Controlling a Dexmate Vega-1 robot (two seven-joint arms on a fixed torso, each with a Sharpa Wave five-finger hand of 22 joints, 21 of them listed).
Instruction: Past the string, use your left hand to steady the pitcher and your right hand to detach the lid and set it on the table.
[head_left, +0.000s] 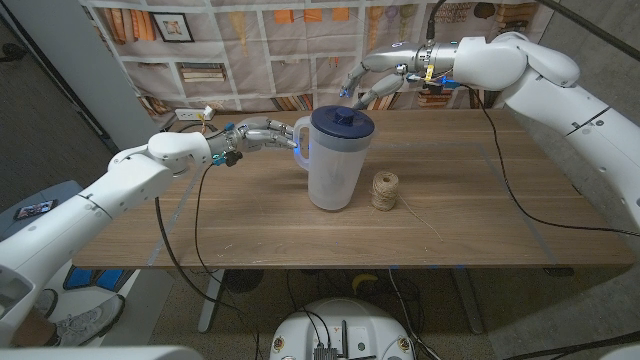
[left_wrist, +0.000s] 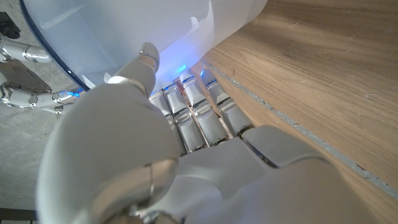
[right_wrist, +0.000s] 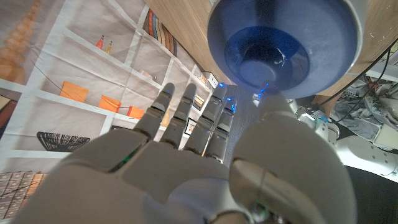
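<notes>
A translucent white pitcher (head_left: 330, 165) with a dark blue lid (head_left: 342, 122) stands mid-table, just left of a ball of string (head_left: 385, 190). My left hand (head_left: 262, 135) reaches in from the left with its fingers stretched out, their tips at the pitcher's handle (head_left: 300, 140). In the left wrist view the fingers (left_wrist: 199, 112) and thumb close on the pitcher's handle. My right hand (head_left: 385, 75) hovers open above and behind the lid, apart from it. The right wrist view shows its spread fingers (right_wrist: 186, 118) short of the lid (right_wrist: 286, 43).
A loose strand of string (head_left: 420, 215) trails right of the ball over the wooden table (head_left: 200, 220). Black cables (head_left: 510, 190) hang from both arms across the tabletop. A printed bookshelf backdrop (head_left: 260, 50) stands behind the far edge.
</notes>
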